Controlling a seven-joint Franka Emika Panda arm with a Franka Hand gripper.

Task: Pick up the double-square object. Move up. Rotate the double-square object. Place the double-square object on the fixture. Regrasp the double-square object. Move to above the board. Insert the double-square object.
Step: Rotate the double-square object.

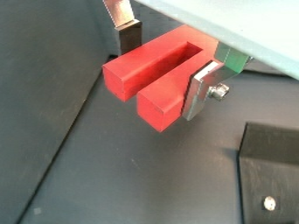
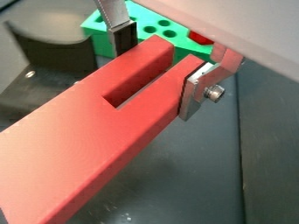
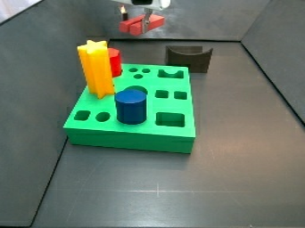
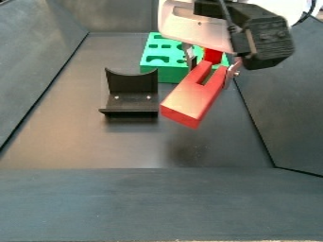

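Double-square object (image 4: 194,95): long red block, held off the floor by the gripper (image 4: 210,64), roughly level so its free end points out sideways. Slot and two square prongs show in a wrist view (image 1: 149,77); the long flat side shows in a wrist view (image 2: 93,140).

Gripper: closed on the block near one end, fingers (image 1: 198,90) pressing its opposite side faces, so most of the length hangs clear. Judged: the end grip leaves the long body free to be laid into a rest.

Fixture (image 4: 127,93): dark bracket with scooped top, on the floor just beside the hanging block, nothing on it. Judged: the scoop is there to cradle the block while the grip is changed; placing is not yet done.

Board (image 3: 134,111): green, many holes, well apart from the gripper in that side view. Standing in it: a yellow peg (image 3: 95,69), a blue cylinder (image 3: 131,105), a red cylinder (image 3: 113,62). Several holes open.

Stage, judged: block lifted and being turned, next set on the fixture.
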